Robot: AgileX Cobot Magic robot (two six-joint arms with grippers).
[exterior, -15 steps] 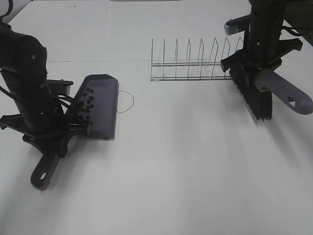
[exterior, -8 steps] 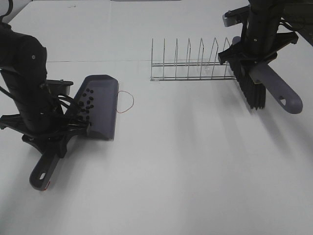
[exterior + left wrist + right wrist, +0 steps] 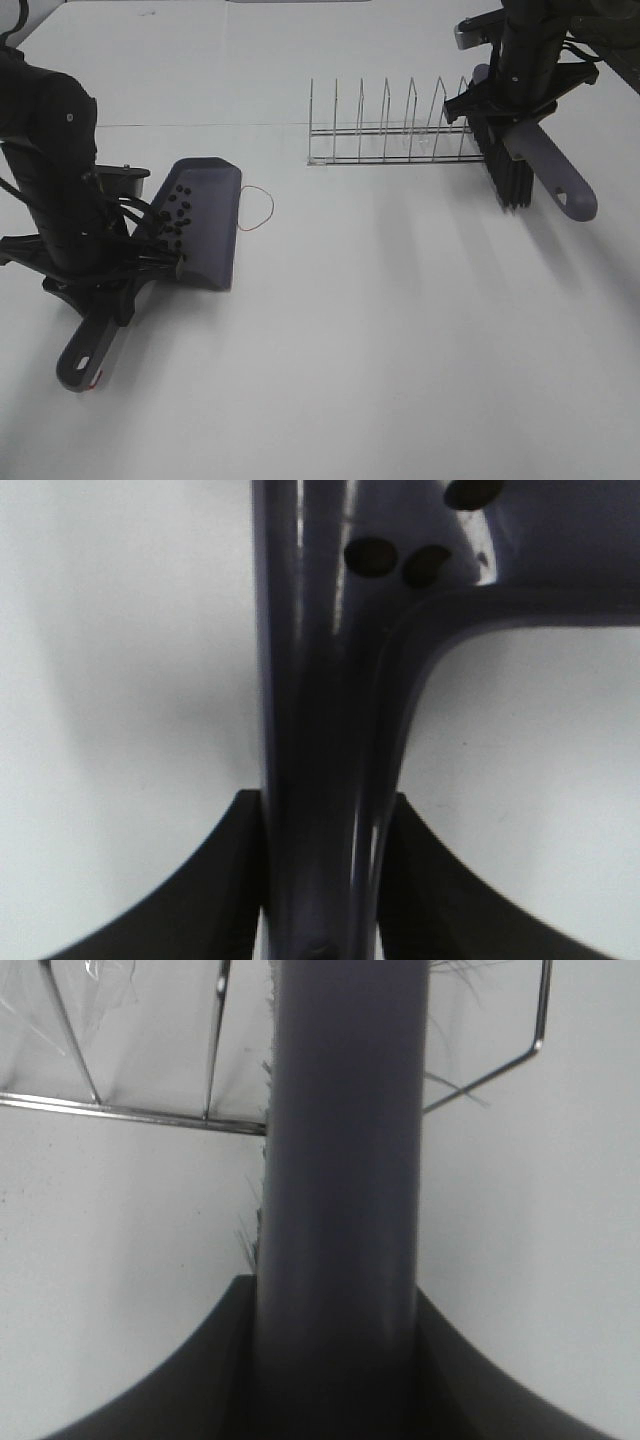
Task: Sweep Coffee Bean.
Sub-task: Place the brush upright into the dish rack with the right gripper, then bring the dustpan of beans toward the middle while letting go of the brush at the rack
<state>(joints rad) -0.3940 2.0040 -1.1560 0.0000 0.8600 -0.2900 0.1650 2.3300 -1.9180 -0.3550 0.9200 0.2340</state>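
Plainly, both grippers are clamped on handles. The left gripper (image 3: 325,880) has its jaws drawn narrow, and its two dark fingers (image 3: 225,900) press against either side of the handle of the grey dustpan (image 3: 205,215). The pan sits at the left of the white table (image 3: 400,340), with its open lip turned toward the middle and its handle running back toward the near left edge. Whether the pan lies flat on the table or is slightly raised cannot be told. The coffee beans (image 3: 175,215) lie inside the dustpan, clustered on the side nearer the handle. In the left wrist view three of them show where the handle meets the pan. A thin red wire loop (image 3: 262,208) lies on the table right at the pan's lip. The right gripper (image 3: 335,1360) likewise grips tightly, its fingers flanking the smooth grey handle of the brush (image 3: 548,170). The brush's dark bristles (image 3: 510,182) hang downward just beside the right end of the wire rack (image 3: 385,135), at the far right of the table. The free end of the handle, which has a hanging hole, sticks out toward the near right. Whether the bristles touch the table cannot be told. In the right wrist view the rack's thin rods show just past the brush, with a few stray bristles beside them.
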